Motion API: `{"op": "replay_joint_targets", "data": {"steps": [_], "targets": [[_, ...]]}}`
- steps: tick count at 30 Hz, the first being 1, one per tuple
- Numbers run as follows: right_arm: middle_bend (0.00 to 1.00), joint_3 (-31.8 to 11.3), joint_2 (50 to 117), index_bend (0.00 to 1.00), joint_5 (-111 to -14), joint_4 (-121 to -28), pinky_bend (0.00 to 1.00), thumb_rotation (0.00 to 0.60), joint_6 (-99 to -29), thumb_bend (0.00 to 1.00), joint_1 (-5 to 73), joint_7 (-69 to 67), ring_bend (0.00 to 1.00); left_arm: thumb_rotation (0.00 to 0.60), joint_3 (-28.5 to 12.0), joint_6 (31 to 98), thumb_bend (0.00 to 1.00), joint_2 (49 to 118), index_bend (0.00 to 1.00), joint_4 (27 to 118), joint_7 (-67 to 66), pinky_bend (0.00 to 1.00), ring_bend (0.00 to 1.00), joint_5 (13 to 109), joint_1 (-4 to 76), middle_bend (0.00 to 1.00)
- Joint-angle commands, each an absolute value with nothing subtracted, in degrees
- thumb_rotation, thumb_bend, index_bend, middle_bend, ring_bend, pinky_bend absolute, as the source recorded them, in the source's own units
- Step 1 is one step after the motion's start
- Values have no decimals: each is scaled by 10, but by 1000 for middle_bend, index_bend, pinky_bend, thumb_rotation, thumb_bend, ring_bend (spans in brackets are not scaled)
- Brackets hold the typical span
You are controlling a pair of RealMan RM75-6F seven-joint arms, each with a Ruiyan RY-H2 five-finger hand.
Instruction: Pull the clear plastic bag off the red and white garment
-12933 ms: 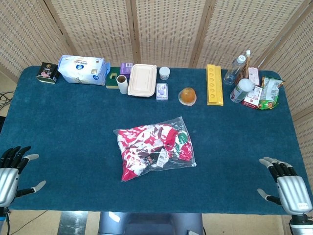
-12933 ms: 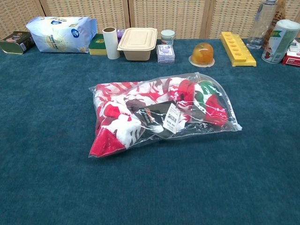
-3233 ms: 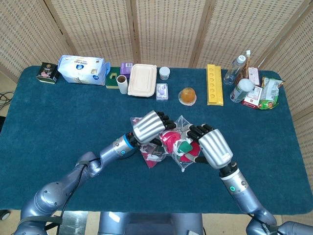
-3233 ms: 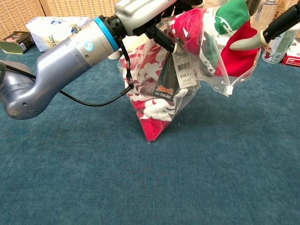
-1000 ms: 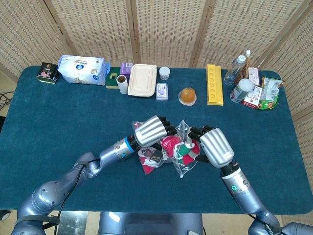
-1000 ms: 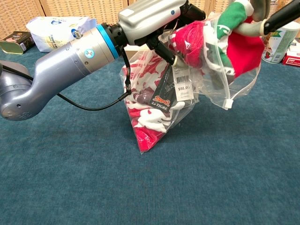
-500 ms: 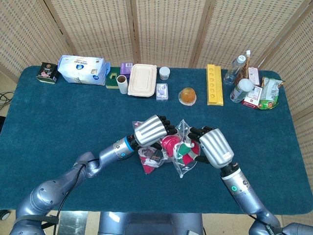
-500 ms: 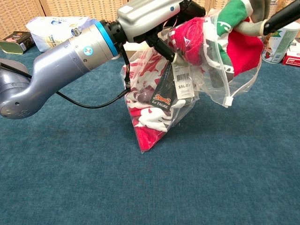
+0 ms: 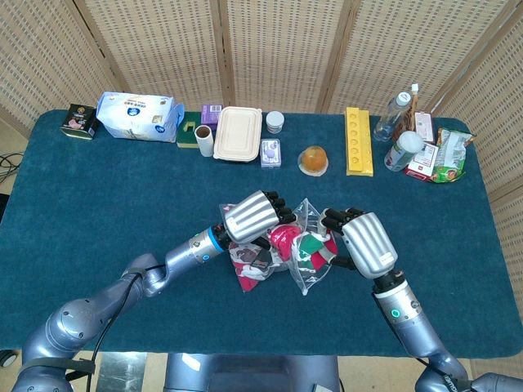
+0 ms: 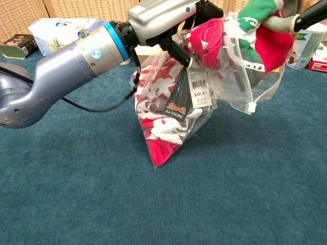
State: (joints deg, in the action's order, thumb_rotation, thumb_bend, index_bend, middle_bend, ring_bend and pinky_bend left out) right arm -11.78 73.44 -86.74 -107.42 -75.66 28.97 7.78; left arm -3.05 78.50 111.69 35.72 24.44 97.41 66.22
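Note:
The clear plastic bag [image 10: 240,76] hangs above the blue table with the red and white garment [image 10: 163,127] bunched inside it and a price tag [image 10: 196,87] dangling. My left hand [image 10: 163,13] grips the bag's upper edge from the left; in the head view the left hand [image 9: 253,216] sits over the bundle. My right hand [image 9: 368,243] holds the garment's red and green end [image 10: 268,43], which sticks out of the bag's open mouth at the right. Only the right hand's fingertips [image 10: 306,20] show in the chest view. The bag's lower tip is close to the table; contact is unclear.
Along the table's far edge [image 9: 163,110] stand a tin [image 9: 79,121], a blue-white pack [image 9: 137,115], a beige lidded box [image 9: 239,133], an orange item [image 9: 313,160], a yellow tray [image 9: 358,140], bottles [image 9: 392,115] and snack packets [image 9: 445,155].
My right hand has shifted slightly right, drawing the red and green end further out of the bag's mouth. The left hand keeps its hold; the bag has swung a little.

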Motion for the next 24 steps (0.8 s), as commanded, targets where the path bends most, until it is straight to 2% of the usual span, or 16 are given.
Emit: {"op": "replay_joint_targets", "data": {"steps": [1,5,10,16,24], "targets": [[499,-118,736,605,-859,-1073,568,600,-752,565,290,80,641,600,-32,774,64,1110,509,367,236,525,515,972,664,591],[498,-115,736,605,-839,-1072,569,600,-734,565,292,82,640,600,-35,711,4,1081,317,416,218,430,402,959,678,470],[498,-116,732,605,-820,-1070,569,600,-724,566,292,83,640,600,-53,662,0,1049,203,481,195,344,292,935,688,360],[498,-116,729,605,-804,-1060,569,600,-709,566,295,82,638,598,-69,643,0,1017,133,547,187,303,226,919,686,296],[499,-113,729,606,-794,-1036,569,600,-693,564,299,74,639,588,-70,669,0,962,128,616,168,297,217,927,662,289]]}}
